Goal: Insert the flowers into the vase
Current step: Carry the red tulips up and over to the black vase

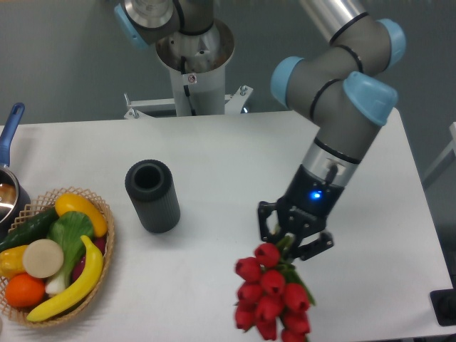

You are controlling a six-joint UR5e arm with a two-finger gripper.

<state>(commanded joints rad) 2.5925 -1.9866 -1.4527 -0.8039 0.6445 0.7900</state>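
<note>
The tool [291, 236] is clenched on the flowers [269, 298], whose stems are largely hidden and whose lowest buds are cut off, well apart from the vase [152, 195].

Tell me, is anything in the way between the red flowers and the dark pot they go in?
Nothing visible. Only bare white table lies between the red tulip bunch in the claw and the dark grey ribbed vase.
</note>
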